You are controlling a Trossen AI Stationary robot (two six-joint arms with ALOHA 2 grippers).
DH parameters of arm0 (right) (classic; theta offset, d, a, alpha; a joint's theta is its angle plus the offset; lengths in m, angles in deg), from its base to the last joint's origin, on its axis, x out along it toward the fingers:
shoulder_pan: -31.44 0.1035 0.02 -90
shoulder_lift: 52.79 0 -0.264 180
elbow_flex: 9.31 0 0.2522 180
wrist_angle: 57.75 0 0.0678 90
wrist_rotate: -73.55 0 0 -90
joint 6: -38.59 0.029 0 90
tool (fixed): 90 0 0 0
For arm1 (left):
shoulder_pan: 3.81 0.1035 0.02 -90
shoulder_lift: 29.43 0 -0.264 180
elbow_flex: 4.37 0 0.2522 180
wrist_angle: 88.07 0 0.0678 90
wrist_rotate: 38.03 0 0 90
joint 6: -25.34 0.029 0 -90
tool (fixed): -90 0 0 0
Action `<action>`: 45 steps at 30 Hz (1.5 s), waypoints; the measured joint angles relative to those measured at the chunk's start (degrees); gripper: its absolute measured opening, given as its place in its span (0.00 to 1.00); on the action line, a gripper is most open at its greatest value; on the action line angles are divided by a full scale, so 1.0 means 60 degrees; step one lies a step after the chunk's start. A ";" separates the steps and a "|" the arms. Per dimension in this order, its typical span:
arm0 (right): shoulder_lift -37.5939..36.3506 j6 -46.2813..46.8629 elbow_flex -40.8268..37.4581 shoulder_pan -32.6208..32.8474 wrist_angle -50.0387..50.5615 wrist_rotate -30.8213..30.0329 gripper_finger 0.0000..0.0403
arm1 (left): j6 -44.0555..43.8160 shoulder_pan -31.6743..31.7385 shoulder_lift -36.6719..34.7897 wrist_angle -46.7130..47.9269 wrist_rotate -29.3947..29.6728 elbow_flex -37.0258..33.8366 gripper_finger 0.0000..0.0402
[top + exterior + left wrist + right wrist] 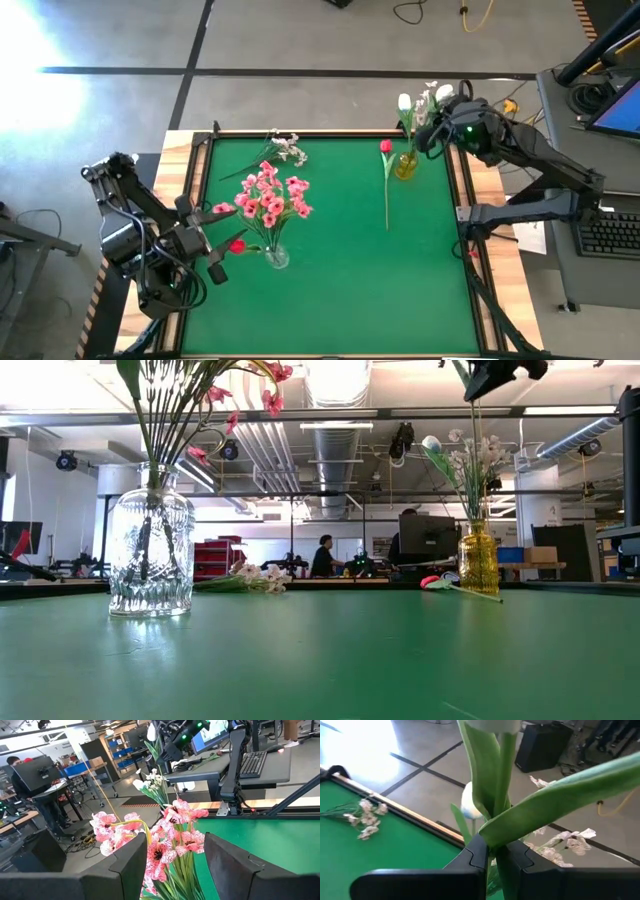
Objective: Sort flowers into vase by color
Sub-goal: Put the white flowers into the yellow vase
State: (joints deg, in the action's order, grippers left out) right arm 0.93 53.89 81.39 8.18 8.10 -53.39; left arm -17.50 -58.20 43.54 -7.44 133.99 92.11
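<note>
Pink blossom sprays (268, 197) stand in a clear glass vase (277, 257) at the table's left. My left gripper (222, 243) is level beside them, open, with pink blossoms (167, 852) between its fingers. Whether it touches them, or the red blossom (236, 245) at its tips, I cannot tell. My right gripper (430, 133) is above the amber vase (405, 165), shut on a white tulip (405, 102). A red tulip (386, 146) and a white-blossom spray (285, 150) lie flat on the green table. My right gripper pinches the white tulip's green stem (492, 834) between its two fingers, where a long leaf branches off. The fingers come nearly level from the table's right, across the upright stem. The blossom stands above the fingers, and the stem (473, 450) hangs down to the amber vase (478, 560).
The amber vase holds another white tulip (470, 800) and small white blossoms (487, 455). A raised wooden rim (190, 180) borders the table. Desks with a keyboard (610, 235) stand to the right. People and monitors (428, 540) are beyond the far edge.
</note>
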 joint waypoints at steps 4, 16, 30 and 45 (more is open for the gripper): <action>-0.0003 -0.0002 -0.0354 -0.0375 -0.0294 0.0537 0.04 | 0.0008 0.0000 0.0000 0.0000 0.0000 0.0004 0.45; 0.0261 0.0240 -0.0612 -0.0614 -0.0748 0.0998 0.04 | 0.0012 0.0000 0.0000 -0.0004 0.0000 0.0004 0.45; 0.0265 0.0435 -0.1185 -0.0676 -0.0782 0.0871 0.04 | 0.0012 0.0000 0.0000 -0.0004 0.0000 0.0004 0.45; 0.0250 0.0103 -0.2465 -0.0676 -0.1947 0.0607 0.18 | -0.0106 0.0000 0.0000 -0.0007 0.0000 0.0007 0.45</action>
State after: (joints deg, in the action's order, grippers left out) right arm 2.43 54.51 66.60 4.12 -3.58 -49.74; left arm -18.13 -58.20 43.54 -7.48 133.99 92.16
